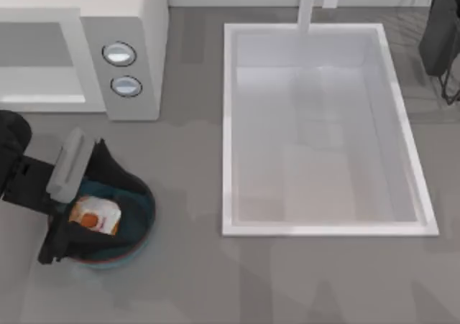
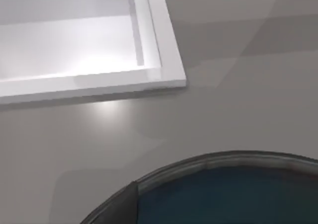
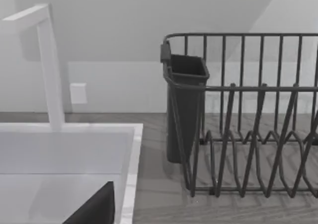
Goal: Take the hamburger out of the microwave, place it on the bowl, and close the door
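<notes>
Left tool (image 1: 90,216), fingers' spread impossible to tell, hovers over small orange-tan and white hamburger (image 1: 95,215) inside round teal bowl (image 1: 144,216), near tabletop's left front corner.

Overhead and wrists: shared sink (image 1: 327,227)

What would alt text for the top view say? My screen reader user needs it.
The left gripper hovers over a teal bowl with the hamburger at it, lower left. Behind stands the microwave, a white sink fills the middle, and a dark dish rack sits top right.
</notes>
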`<state>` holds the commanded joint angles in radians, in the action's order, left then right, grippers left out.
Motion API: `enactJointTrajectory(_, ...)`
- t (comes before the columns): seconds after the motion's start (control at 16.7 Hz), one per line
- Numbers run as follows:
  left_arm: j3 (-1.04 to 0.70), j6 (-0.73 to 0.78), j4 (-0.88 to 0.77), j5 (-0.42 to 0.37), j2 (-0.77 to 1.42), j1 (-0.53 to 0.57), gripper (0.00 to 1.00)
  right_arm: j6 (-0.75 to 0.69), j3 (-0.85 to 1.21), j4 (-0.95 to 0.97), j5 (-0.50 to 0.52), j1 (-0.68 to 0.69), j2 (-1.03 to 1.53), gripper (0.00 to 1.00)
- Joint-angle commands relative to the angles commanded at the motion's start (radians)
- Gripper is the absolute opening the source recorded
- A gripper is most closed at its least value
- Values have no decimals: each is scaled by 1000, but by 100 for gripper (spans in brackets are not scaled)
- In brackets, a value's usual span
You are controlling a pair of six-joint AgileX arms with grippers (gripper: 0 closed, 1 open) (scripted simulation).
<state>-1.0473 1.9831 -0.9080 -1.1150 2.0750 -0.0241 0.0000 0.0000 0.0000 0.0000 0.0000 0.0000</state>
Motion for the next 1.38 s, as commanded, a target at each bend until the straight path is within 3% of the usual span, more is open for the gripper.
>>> enactJointTrajectory(0.18,34,-91,78,69,-94,-3,100,0,0,0,0,0,0,100)
enactJointTrajectory(0.42,128,-357,257,239,-367,-5,100,0,0,0,0,0,0,100)
enactJointTrajectory(1.08,706,-1545,775,868,-1629,9,100,0,0,0,0,0,0,100)
enactJointTrajectory(1.38,963,-1891,883,1060,-1982,21,100,0,0,0,0,0,0,100)
